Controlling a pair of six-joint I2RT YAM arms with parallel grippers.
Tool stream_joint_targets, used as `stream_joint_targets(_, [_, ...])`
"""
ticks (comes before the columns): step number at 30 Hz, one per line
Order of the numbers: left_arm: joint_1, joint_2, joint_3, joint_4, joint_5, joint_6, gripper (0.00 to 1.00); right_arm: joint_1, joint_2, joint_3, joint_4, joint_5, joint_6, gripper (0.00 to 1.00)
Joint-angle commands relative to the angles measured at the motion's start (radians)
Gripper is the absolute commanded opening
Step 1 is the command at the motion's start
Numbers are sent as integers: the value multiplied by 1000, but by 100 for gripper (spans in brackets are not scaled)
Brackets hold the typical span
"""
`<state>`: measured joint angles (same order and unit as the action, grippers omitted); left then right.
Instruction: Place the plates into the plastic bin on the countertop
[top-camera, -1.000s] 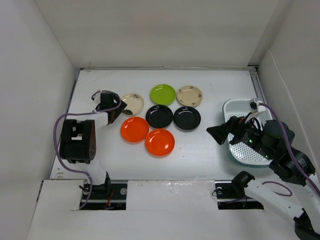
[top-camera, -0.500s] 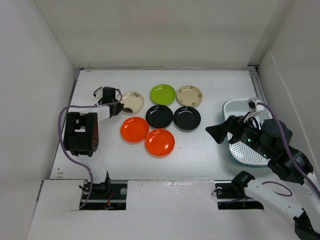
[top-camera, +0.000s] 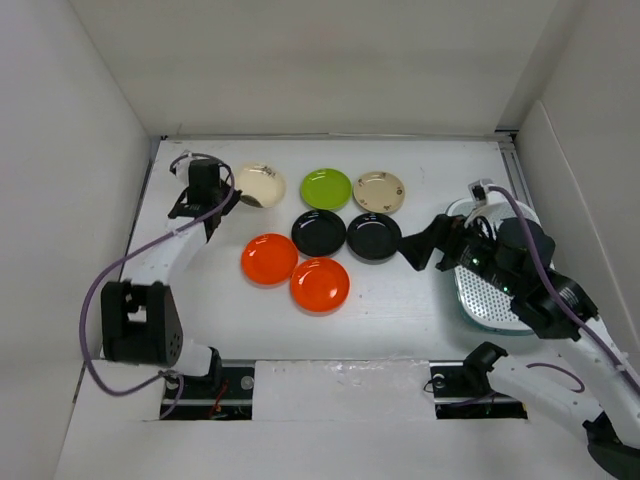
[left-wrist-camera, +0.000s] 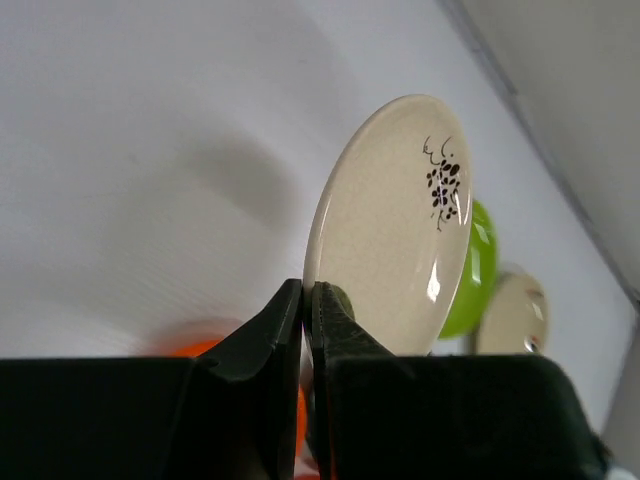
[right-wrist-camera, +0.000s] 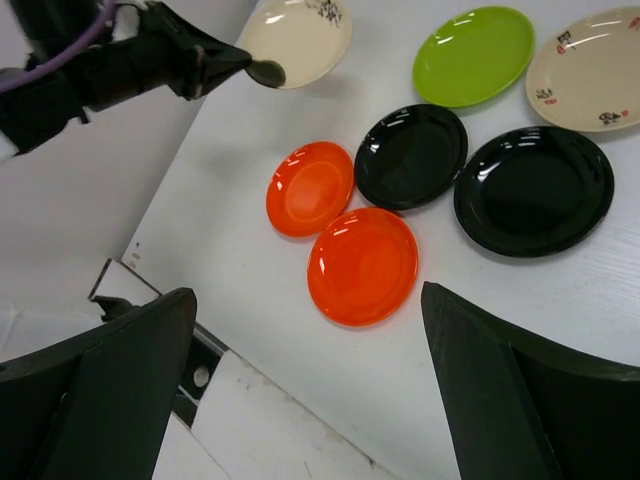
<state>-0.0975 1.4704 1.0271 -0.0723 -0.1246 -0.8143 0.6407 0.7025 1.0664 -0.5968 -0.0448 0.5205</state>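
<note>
Clamped shut, my left gripper (top-camera: 238, 196) pinches the near rim of the beige plate (top-camera: 260, 185) at the far left of the countertop (top-camera: 400, 300). From above, an edge grip looks like the only way to hold so shallow a dish. The six other plates (top-camera: 326, 188) lie flat mid-counter. The plastic bin (top-camera: 488, 298) sits at the right, partly under my right gripper (top-camera: 412, 252). Its jaws stand wide apart, pointed at the nearest black plate (top-camera: 374, 236), likely its next pick.

At my left wrist, both fingers (left-wrist-camera: 250, 350) meet on the rim, with the plate tipped steeply up.

At my right wrist, spread fingers (right-wrist-camera: 100, 400) frame the orange plates (right-wrist-camera: 362, 266).

A second ago my left jaws were apart beside that plate, which lay flat. They have since closed and raised it, and my right arm has reached leftward.
</note>
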Motion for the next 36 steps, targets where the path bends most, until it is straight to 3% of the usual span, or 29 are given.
stream_joint_targets(1, [-33,-128,7,-12,135,40,0,-6,69,-26,202,-36,3,100])
stream_joint_targets(6, [-33,-258,-68,60,450,122,0,-35,288,-26,363,-110,12,100])
stream_joint_targets(17, [-33,-381,-111,40,821,253,0,-79,725,110,594,-328,24,92])
stream_joint_targets(20, [-33,-390,-134,49,896,274,0,-79,782,119,646,-352,47,79])
stream_joint_targets(23, [-33,-381,-134,28,905,306,0,-79,801,119,692,-412,58,52])
stream_joint_targets(24, [-33,-368,-134,28,905,316,0,-79,801,119,701,-427,67,42])
stream_joint_targets(25, [-33,-354,-134,28,905,316,0,-88,801,119,701,-438,67,17])
stream_joint_targets(26, [-33,-354,-134,28,905,316,0,-88,781,119,713,-438,79,3])
stream_joint_targets(27, [-33,-338,-134,28,905,316,0,-88,769,107,713,-425,93,0])
stream_joint_targets(30, [-33,-328,-134,6,818,273,55,-125,680,51,713,-360,150,0])
stream_joint_targets(32, [-33,-337,-124,-29,664,236,97,-177,606,-12,659,-232,176,0])
stream_joint_targets(36, [-33,-378,-114,-151,352,164,100,-290,416,-98,346,90,255,0])
